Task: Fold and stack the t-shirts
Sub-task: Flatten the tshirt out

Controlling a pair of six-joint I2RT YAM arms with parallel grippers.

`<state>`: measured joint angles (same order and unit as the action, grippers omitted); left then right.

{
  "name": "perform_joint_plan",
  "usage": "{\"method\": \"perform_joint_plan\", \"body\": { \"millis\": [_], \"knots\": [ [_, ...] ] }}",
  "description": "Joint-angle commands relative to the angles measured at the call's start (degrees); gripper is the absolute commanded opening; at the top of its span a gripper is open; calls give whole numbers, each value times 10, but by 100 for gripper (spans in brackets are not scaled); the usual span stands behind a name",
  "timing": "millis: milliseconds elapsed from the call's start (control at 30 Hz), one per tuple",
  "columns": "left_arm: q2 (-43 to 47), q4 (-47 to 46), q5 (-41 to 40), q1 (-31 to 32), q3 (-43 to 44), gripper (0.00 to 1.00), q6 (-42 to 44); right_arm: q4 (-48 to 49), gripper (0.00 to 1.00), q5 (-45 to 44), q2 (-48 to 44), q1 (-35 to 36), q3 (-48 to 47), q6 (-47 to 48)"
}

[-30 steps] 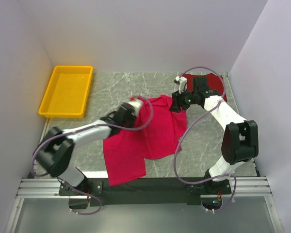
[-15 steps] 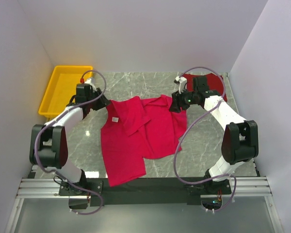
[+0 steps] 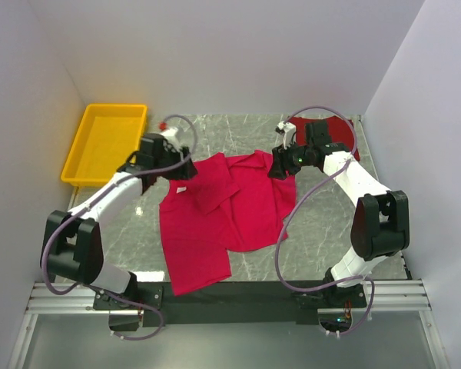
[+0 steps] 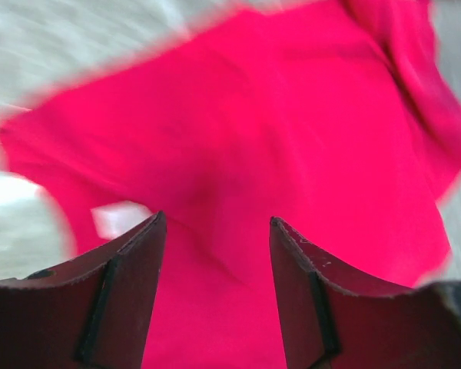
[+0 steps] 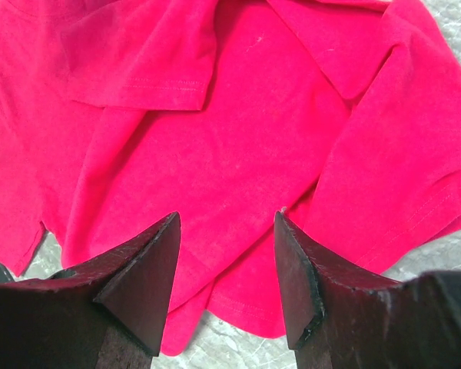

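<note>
A bright crimson-pink t-shirt (image 3: 215,223) lies spread and partly folded on the marble table, its small white neck label (image 3: 181,189) facing up. My left gripper (image 3: 181,172) hovers open over the shirt's upper left part. In the left wrist view, which is blurred, the left gripper (image 4: 217,219) has only pink cloth and the label (image 4: 115,219) under it. My right gripper (image 3: 280,166) stands open over the shirt's right edge. The right wrist view shows the right gripper (image 5: 227,217) empty above a sleeve (image 5: 138,61) and hem. A darker maroon t-shirt (image 3: 343,136) lies at the back right, mostly hidden by the right arm.
A yellow plastic tray (image 3: 83,146) sits at the back left, beside the left wall. Bare marble table (image 3: 215,131) shows behind the shirts and at the front right (image 3: 315,231). White walls close in the sides and back.
The left arm carried part of the pink t-shirt out to the left, laying it open with the label up, then let go and came back over the shirt. The right arm has not moved.
</note>
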<state>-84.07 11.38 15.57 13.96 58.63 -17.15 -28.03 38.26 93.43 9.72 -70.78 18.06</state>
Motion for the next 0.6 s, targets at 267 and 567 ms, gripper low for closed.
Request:
{"method": "perform_joint_plan", "body": {
  "millis": [267, 567],
  "knots": [
    [38, -34, -40, 91, -154, 60, -224, -5, 59, 12, -2, -3, -9, 3],
    [-25, -95, -41, 121, -158, 53, -299, -7, 59, 12, 0, -4, -11, 4]
  ]
}}
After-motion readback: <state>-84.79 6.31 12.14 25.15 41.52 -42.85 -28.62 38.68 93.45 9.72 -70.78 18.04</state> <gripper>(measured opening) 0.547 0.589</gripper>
